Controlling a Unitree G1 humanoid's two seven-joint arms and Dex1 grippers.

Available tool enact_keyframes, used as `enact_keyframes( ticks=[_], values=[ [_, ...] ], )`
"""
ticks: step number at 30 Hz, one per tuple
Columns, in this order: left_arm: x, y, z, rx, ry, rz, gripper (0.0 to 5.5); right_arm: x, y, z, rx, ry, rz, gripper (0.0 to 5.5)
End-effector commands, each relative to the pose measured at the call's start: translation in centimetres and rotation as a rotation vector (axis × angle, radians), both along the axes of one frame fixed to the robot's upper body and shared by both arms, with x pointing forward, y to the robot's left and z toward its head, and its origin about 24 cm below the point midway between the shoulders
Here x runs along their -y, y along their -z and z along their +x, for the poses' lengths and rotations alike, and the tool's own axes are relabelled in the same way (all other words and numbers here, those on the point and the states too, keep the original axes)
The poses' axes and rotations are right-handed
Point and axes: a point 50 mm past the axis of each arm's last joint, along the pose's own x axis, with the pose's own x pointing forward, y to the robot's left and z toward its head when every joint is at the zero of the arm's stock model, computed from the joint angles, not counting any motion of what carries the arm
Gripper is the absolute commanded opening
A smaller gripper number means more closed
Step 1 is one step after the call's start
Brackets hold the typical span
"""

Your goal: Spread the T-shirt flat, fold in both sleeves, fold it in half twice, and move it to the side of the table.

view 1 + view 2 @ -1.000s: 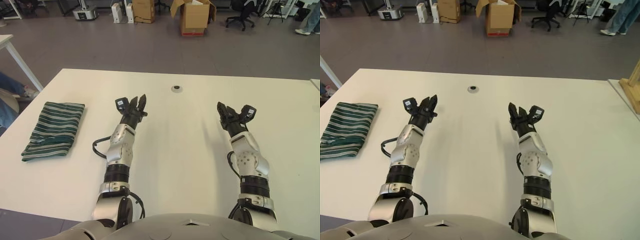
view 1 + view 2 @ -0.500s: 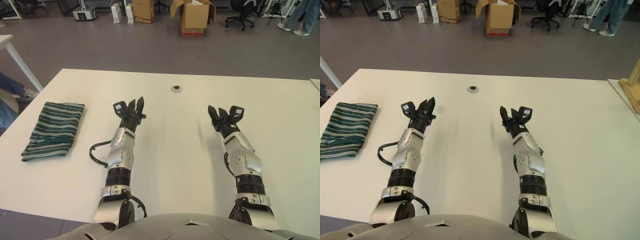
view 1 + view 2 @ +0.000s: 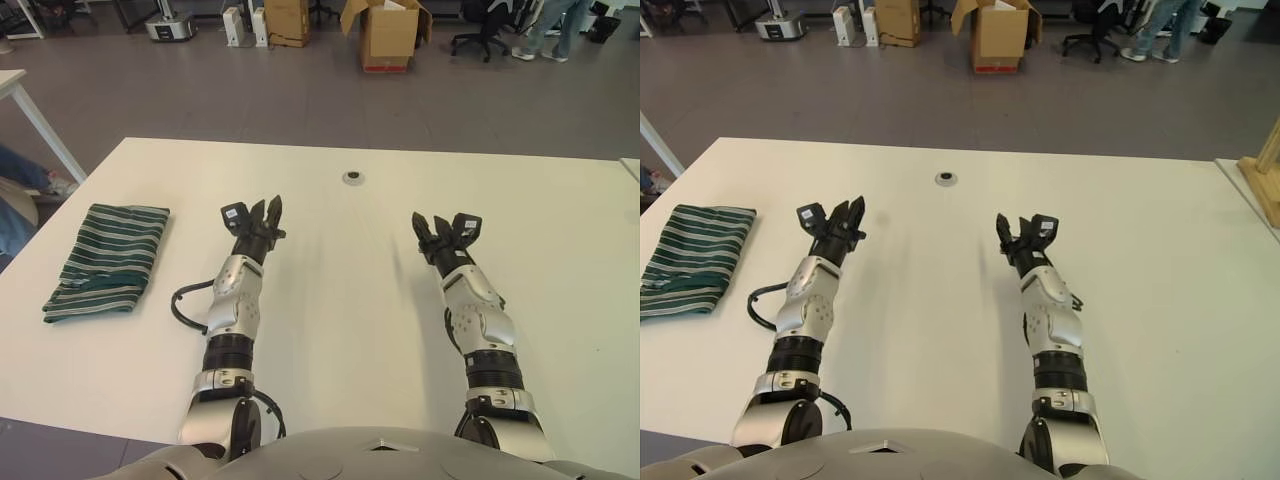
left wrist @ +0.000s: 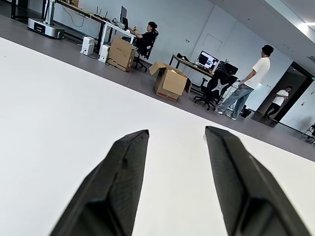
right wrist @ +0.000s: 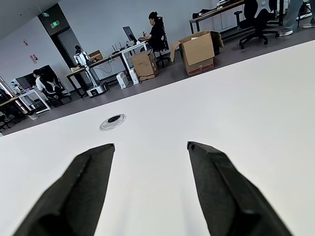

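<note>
The left gripper (image 3: 266, 207) and right gripper (image 3: 428, 221) are part open and hold nothing at mid-frame over the white table (image 3: 345, 300), the folded striped T-shirt (image 3: 108, 260) lies at the frame's left edge, and the right wrist view catches a round grommet (image 5: 112, 121) beyond its fingers.

T-shirt (image 3: 685, 255): lower corner cut by the right eye view's left edge; sleeves and inner layers hidden in the fold. Left gripper (image 4: 172, 135), right gripper (image 5: 150, 146): my finger roots run off the wrist views' edges. Round disc (image 3: 353, 178) on table (image 3: 340, 300): too small to identify.
</note>
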Motion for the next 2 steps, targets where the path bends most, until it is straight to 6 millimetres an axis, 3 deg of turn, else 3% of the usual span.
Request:
enact_keyframes(
  ticks=[1,2],
  values=[
    [0.40,-0.10,0.20,0.003,0.016,0.037,2.11,0.09,0.01,0.16,0.001,0.013,-0.011,2.78],
    [0.46,-0.08,0.24,0.002,0.018,0.044,2.11,0.09,-0.01,0.19,0.002,0.012,-0.013,2.78]
  ],
)
